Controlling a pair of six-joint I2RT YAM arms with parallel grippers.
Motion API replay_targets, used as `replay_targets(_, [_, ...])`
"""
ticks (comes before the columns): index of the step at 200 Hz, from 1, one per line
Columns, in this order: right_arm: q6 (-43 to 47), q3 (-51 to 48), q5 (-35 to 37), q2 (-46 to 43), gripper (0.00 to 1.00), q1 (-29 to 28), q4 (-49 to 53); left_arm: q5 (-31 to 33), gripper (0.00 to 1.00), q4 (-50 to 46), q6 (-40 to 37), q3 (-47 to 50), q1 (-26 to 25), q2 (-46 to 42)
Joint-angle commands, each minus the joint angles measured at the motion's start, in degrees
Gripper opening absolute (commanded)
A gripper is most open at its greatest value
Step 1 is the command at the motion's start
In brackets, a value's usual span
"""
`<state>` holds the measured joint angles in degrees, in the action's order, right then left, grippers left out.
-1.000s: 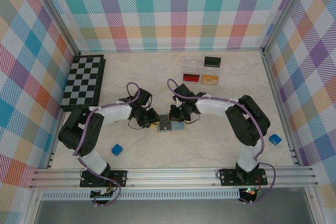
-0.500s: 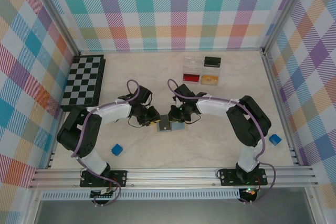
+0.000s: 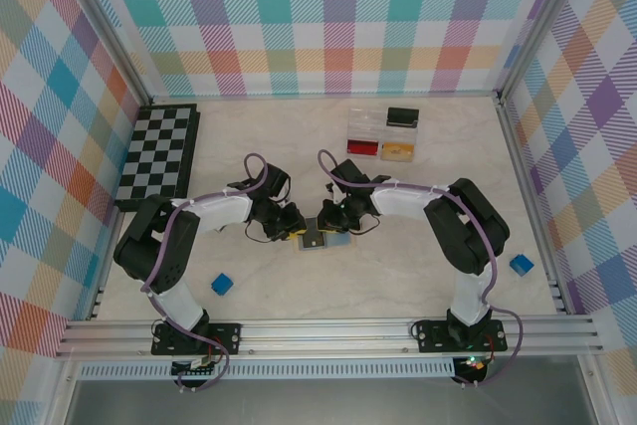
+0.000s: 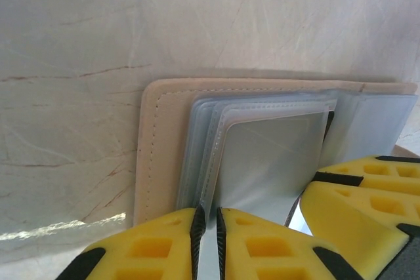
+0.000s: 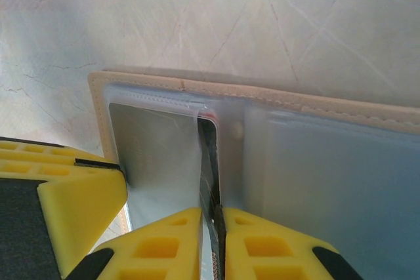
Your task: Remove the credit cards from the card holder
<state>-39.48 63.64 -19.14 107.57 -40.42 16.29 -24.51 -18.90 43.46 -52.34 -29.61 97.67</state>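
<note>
The card holder (image 3: 322, 240) lies open on the table between both arms, tan rim (image 4: 149, 155) round clear and pale blue sleeves. My left gripper (image 4: 207, 211) is at its left end (image 3: 292, 229), its fingers pinched on a clear sleeve flap (image 4: 211, 162). My right gripper (image 5: 211, 213) stands over the holder's middle (image 3: 331, 223), part open around a dark credit card (image 5: 208, 162) that stands on edge out of its sleeve. The tan rim (image 5: 295, 100) and pale lining (image 5: 341, 181) stretch to the right. The left gripper's yellow finger (image 5: 65, 201) sits close beside the right one.
A clear compartment box (image 3: 381, 133) stands behind the holder. A chessboard (image 3: 159, 151) lies at the far left. One small blue cube (image 3: 221, 285) rests near the left arm's base, another (image 3: 521, 265) near the right wall.
The left gripper has edged right, closer onto the holder's left end. The right gripper stays over the middle of the holder, where a dark card edge now shows.
</note>
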Motion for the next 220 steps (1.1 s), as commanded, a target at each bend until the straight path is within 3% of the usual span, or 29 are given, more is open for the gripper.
replay_targets(1, [0.64,-0.87,0.19,-0.57,0.15,0.51,-0.42,0.64,0.16,-0.76,-0.46,0.16,-0.54,1.75])
replay_targets(90, [0.39,-2.11,2.08,-1.65,0.15,0.87,0.09,2.54,0.15,-1.89,-1.28,0.57,-0.52,2.79])
replay_targets(174, [1.96,-1.84,-6.88,0.62,0.14,0.87,-3.46,0.91,0.15,-0.55,-1.27,1.12,-0.54,3.74])
replay_targets(220, [1.62,-2.17,-4.68,0.13,0.17,1.05,-2.86,0.87,0.15,-0.38,-1.37,1.2,-0.54,4.07])
